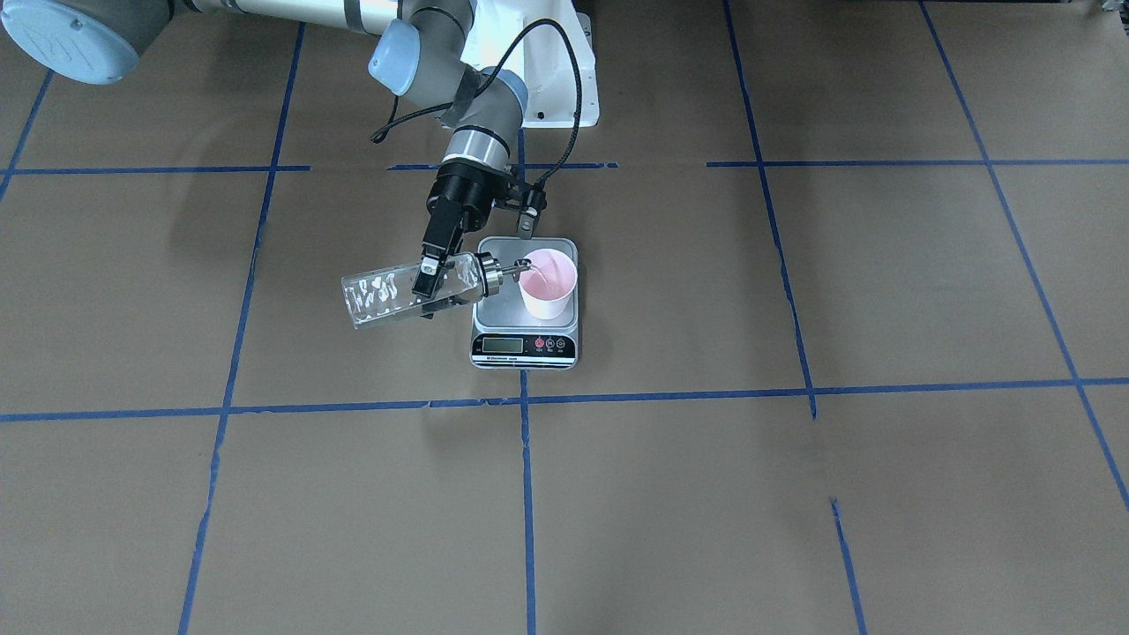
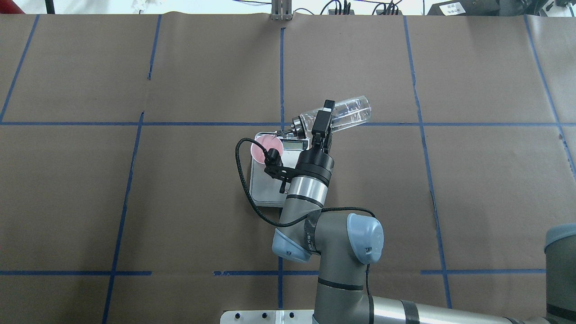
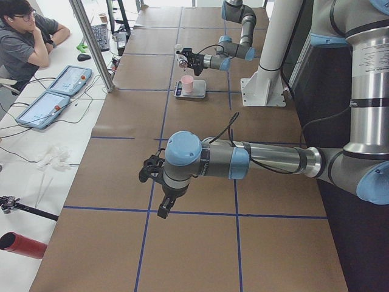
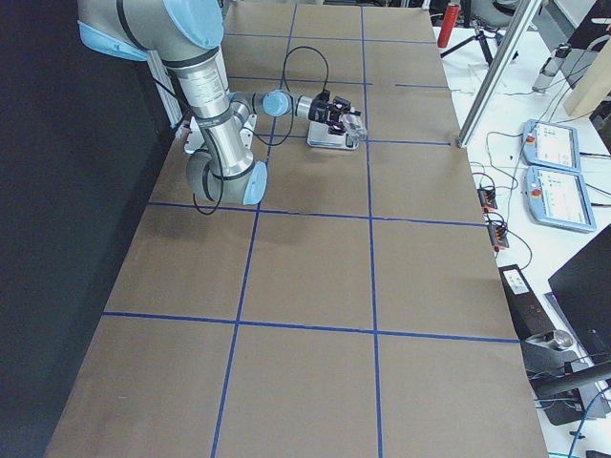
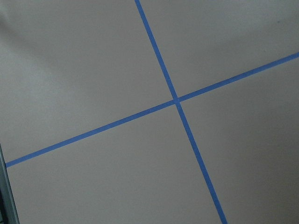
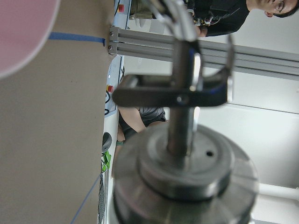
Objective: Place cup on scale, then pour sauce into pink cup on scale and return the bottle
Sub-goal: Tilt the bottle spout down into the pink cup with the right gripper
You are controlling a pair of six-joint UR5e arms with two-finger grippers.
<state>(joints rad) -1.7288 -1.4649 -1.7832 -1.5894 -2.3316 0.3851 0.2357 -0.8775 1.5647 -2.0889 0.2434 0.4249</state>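
The pink cup [image 1: 549, 284] stands upright on the scale [image 1: 525, 346], toward its side nearer the left arm. My right gripper [image 1: 429, 282] is shut on the clear glass bottle [image 1: 388, 297], holding it tilted almost flat. The silver pourer cap [image 1: 494, 273] points at the cup, its spout tip over the rim. Clear sauce glints inside the bottle [image 2: 348, 112]. In the right wrist view the metal cap [image 6: 184, 172] fills the frame and the cup's rim [image 6: 21, 32] shows at top left. My left gripper [image 3: 159, 198] hangs over bare table far from the scale; I cannot tell its state.
Brown paper with blue tape lines [image 1: 525, 494] covers the table. The robot base [image 1: 556, 84] stands behind the scale. Beside the table is a bench with a seated person [image 3: 27, 39], two tablets [image 3: 45, 106], cables and a red cylinder [image 3: 21, 245].
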